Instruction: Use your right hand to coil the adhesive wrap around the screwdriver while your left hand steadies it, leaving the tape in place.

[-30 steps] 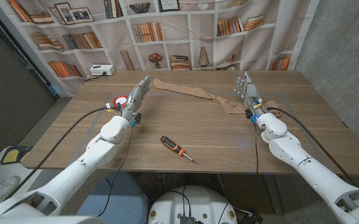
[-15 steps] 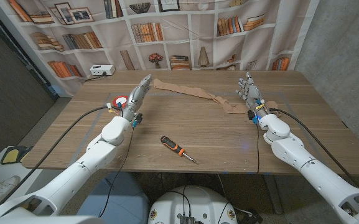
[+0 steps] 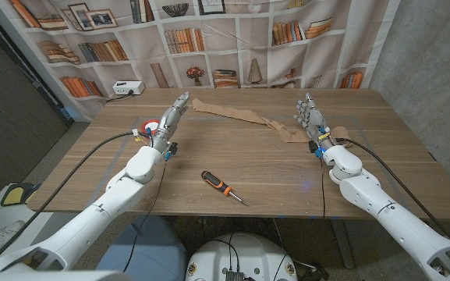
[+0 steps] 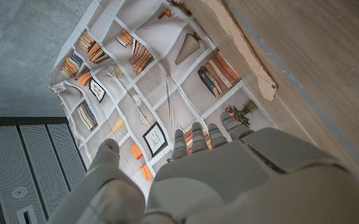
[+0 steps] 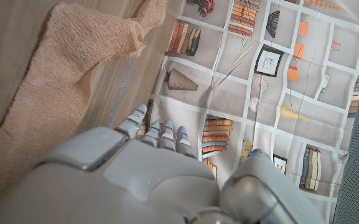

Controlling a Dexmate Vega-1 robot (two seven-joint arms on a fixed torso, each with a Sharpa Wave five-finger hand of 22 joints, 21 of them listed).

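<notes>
Wooden counter [image 3: 271, 168] carries everything, both arms coming in from the near corners. Long tan strip of crinkled adhesive wrap [image 3: 244, 116] is laid across the far middle, its bunched right end just beside the right hand [image 3: 309, 115]. Left hand [image 3: 170, 121] is raised at far left, fingers straight and close together, nothing held. Right hand is seen with fingers spread upright, nothing held; the wrap is seen next to it in the right wrist view [image 5: 55, 87], contact cannot be told. Small screwdriver with orange and black handle [image 3: 224, 187] is lying near the middle of the near edge, well apart from both hands and from the wrap.

Judged state: nothing gripped yet, coiling not started.

Risks:
- Wrap and screwdriver are well apart. If the wrap is dragged by one end, it is likely to be folded and stuck to itself, given its limp, bunched look.
- Screwdriver is round and lying loose close to the near edge. It could be rolled off the counter by a clumsy left-hand approach.
- If the shaft is not steadied firmly, it is expected to spin with the wrap and no coil would be laid.
- A red and white roll-like object [image 3: 151, 125] sits by the left hand and could be knocked on descent.
</notes>
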